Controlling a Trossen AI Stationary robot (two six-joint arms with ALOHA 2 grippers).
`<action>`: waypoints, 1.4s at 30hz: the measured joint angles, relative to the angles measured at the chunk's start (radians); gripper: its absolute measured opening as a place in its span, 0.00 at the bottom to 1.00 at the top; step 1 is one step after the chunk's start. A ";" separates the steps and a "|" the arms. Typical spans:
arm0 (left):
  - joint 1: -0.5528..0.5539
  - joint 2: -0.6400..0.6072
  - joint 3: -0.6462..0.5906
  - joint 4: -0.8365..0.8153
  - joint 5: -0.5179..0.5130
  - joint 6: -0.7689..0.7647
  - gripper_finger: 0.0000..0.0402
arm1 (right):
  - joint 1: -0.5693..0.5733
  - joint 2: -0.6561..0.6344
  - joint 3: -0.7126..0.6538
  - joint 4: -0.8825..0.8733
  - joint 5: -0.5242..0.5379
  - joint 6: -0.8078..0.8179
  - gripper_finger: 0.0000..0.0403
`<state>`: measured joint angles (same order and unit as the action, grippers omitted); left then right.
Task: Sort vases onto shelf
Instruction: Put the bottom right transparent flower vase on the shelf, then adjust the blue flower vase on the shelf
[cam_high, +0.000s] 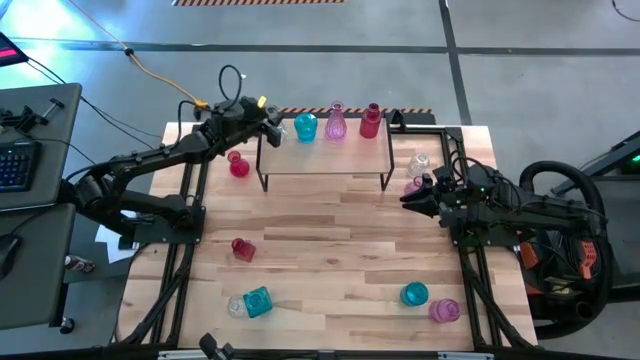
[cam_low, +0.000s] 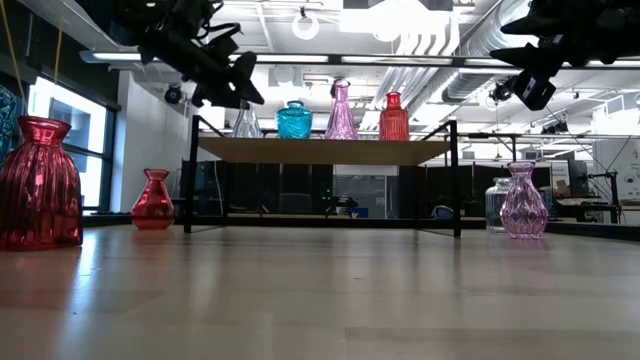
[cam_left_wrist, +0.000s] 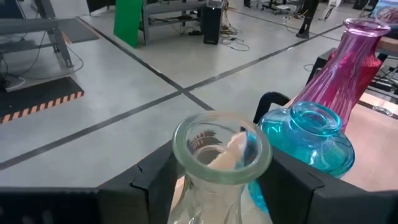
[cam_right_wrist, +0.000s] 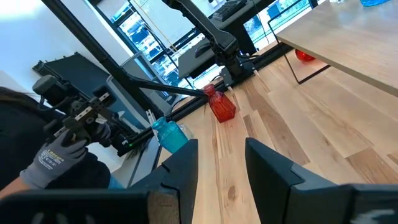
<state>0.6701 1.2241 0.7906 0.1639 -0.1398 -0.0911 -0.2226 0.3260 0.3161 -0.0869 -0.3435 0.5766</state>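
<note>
L gripper (cam_high: 272, 131): at the shelf's (cam_high: 350, 155) L end. Its fingers (cam_left_wrist: 152, 180) stand either side of the clear vase (cam_left_wrist: 217, 171), and we see gaps at the neck, so apart, not clamping.
Clear vase: upright on the shelf top, between our L fingers, first in the row.
Teal vase (cam_high: 305, 126): just beside the clear one, on the side away from the L gripper; on shelf.
Pink vase (cam_high: 336, 122): next along, on shelf.
Red vase (cam_high: 371, 121): last in row, farthest from the L gripper.
R gripper (cam_high: 408, 199): off the shelf's R end, above the table (cam_high: 330, 260). Fingers (cam_right_wrist: 186, 165) apart w/ a gap, nothing between them.
Near R gripper: a clear vase (cam_high: 420, 162) and a purple vase (cam_high: 413, 185), both on the table, just beyond its tips.
Near L arm: small red vase (cam_high: 238, 164) on the table, beside the shelf's L leg.
Front of table, well apart from both grippers: red vase upright, teal square vase (cam_high: 257, 301), round teal vase (cam_high: 414, 294), pink vase on its side (cam_high: 444, 310).
Beyond table: gloved hand (cam_right_wrist: 62, 152) of a person at a control handle.
</note>
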 joint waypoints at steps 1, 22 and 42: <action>0.000 0.000 0.000 0.002 0.001 0.005 0.49 | 0.000 0.000 0.000 0.000 0.000 0.000 0.28; -0.007 -0.024 0.122 0.011 0.073 0.095 0.50 | 0.000 0.000 0.000 0.000 0.000 0.000 0.28; -0.281 -0.011 0.129 -0.151 0.061 0.220 0.50 | 0.000 0.000 0.000 0.000 0.000 0.000 0.28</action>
<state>0.3894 1.2128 0.9192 0.0127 -0.0788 0.1286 -0.2226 0.3259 0.3161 -0.0868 -0.3431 0.5766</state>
